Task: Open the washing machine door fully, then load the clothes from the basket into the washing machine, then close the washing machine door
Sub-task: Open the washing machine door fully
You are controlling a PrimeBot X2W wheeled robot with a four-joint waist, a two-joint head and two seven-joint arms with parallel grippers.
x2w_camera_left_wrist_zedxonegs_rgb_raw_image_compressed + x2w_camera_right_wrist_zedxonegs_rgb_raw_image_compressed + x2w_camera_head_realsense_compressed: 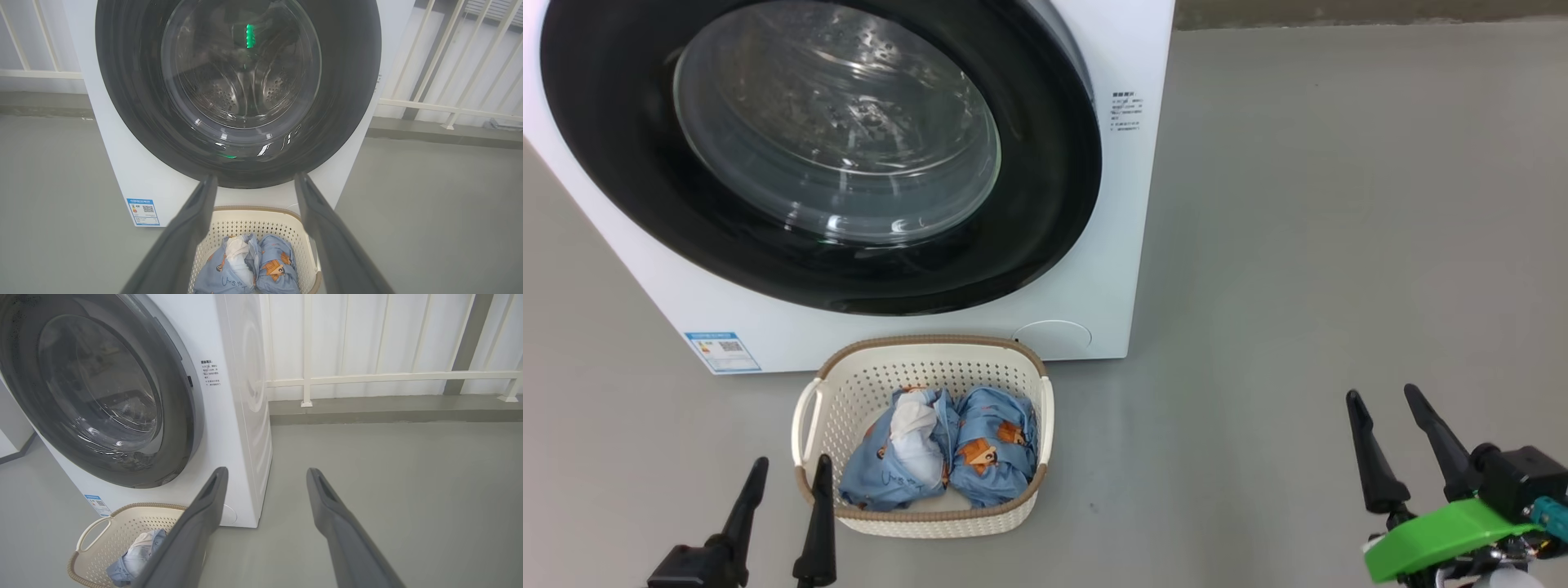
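Washing machine door closed, clothes bundled inside basket just before it

Head view: high up, tilted steeply down and forward. Washing machine door close, cropped by the top edge; basket on grey floor just below centre

Left wrist view: low, tipped only slightly down, square-on to the washing machine, sighting through the spread left gripper over the basket

Right wrist view: low, standing off to the right, facing obliquely left past the spread right gripper; takes in the machine's side panel and white railing

Shared by all three: door, basket, clothes, blue label sticker
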